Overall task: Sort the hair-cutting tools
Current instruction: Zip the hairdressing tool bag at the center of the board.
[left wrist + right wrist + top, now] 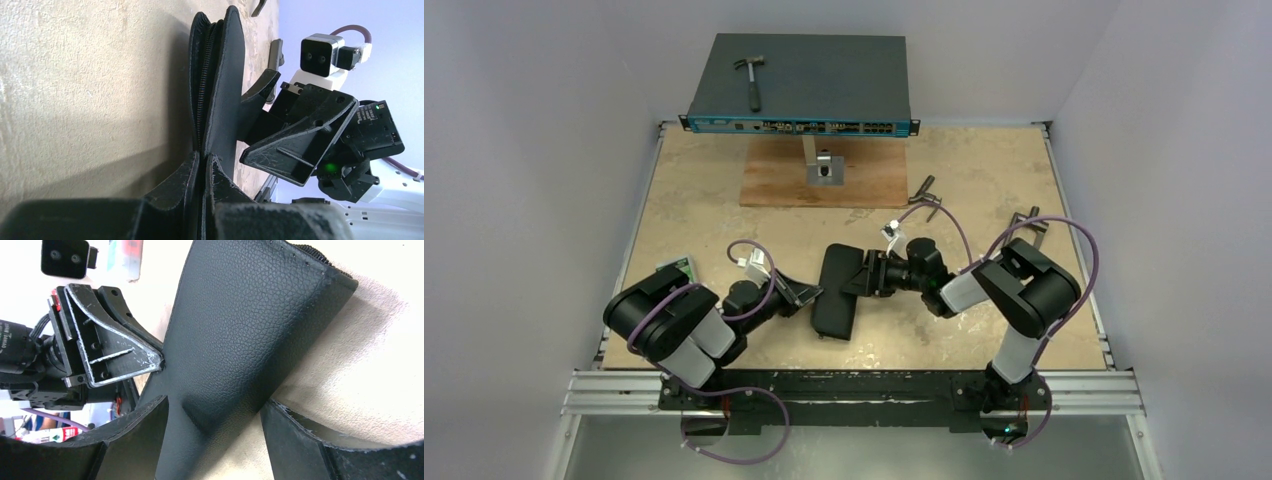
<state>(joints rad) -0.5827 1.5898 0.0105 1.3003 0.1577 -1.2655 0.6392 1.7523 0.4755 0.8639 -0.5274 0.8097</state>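
Roughly near-to-far, black case (837, 290) in left fingers (172, 187).

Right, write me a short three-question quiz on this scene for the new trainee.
1. True or false: the hammer lies on top of the blue box.
2. Which gripper is open, with a finger on each side of the black case? A) left gripper B) right gripper C) neither
3. In a few words: what is the left gripper shut on?

Key: 1 true; 2 B; 3 the black case, pinched at its edge.
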